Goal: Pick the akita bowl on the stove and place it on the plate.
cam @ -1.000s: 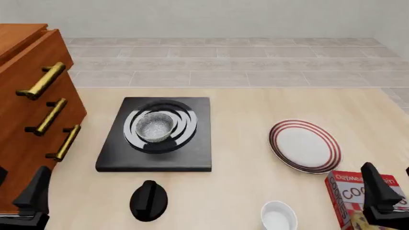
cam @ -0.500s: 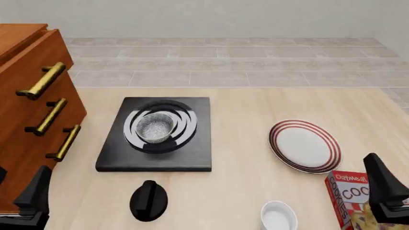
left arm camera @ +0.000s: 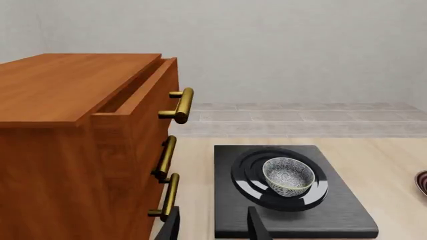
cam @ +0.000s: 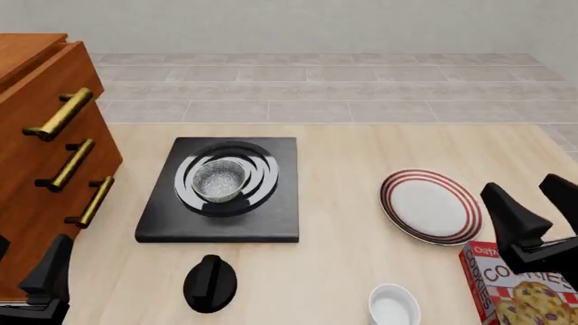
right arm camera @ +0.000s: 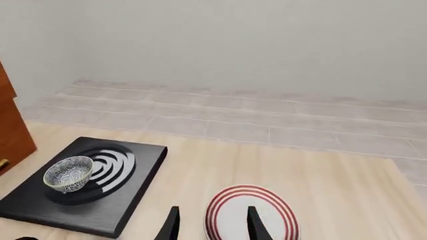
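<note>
The akita bowl [cam: 219, 179], small with a speckled grey inside, sits upright on the burner rings of the black stove [cam: 271, 220]. The red-striped white plate [cam: 430, 205] lies to the stove's right with nothing on it. My right gripper [cam: 522, 186] hovers open just right of the plate, above a cookie box. In the right wrist view its fingers [right arm camera: 170, 225] frame the plate [right arm camera: 275, 219], with the bowl [right arm camera: 68, 173] and stove [right arm camera: 100, 215] farther off. My left gripper [cam: 30, 242] stands open at the near left edge; its wrist view shows the bowl [left arm camera: 288, 175] on the stove [left arm camera: 333, 215].
A wooden drawer cabinet [cam: 45, 156] with brass handles stands left of the stove. A round black knob [cam: 210, 283] lies in front of the stove. A plain white bowl [cam: 394, 308] and a cookie box [cam: 524, 291] sit at the near right.
My right gripper has risen and moved forward and left toward the plate, uncovering more of the cookie box. The left gripper, bowl and plate have not moved.
</note>
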Controlling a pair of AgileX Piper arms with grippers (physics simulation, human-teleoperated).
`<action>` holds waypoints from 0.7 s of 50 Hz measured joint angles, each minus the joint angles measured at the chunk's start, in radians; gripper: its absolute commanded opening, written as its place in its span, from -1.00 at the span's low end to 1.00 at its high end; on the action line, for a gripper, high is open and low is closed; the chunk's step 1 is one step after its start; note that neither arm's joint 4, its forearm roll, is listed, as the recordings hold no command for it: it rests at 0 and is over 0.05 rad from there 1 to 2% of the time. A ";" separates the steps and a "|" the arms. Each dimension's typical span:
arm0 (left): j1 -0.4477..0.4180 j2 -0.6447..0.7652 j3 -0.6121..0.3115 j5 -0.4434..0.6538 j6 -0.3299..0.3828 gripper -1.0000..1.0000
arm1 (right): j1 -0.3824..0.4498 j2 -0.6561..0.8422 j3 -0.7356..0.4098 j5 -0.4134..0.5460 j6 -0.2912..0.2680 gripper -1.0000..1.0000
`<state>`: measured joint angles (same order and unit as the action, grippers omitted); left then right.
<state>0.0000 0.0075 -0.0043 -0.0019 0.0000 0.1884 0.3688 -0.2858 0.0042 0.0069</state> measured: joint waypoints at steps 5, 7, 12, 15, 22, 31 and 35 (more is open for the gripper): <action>0.000 0.000 0.000 0.000 0.000 1.00 | 0.034 0.092 -0.041 -0.028 -0.010 1.00; 0.000 0.000 0.000 0.000 0.000 1.00 | 0.047 0.127 -0.062 -0.036 -0.011 1.00; 0.000 0.000 0.000 0.000 0.000 1.00 | 0.076 0.207 -0.106 -0.059 -0.014 1.00; 0.000 0.000 0.000 0.000 0.000 1.00 | 0.094 0.253 -0.133 -0.069 -0.014 1.00; 0.000 0.000 0.000 0.000 0.000 1.00 | 0.132 0.353 -0.205 -0.077 -0.006 1.00; 0.000 0.000 0.000 0.000 0.000 1.00 | 0.177 0.467 -0.289 -0.076 0.017 1.00; 0.000 0.000 0.000 0.000 0.000 1.00 | 0.195 0.519 -0.322 -0.083 0.026 1.00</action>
<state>0.0000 0.0075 -0.0043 -0.0019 0.0000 0.3833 0.8878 -0.6074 -0.0790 0.0324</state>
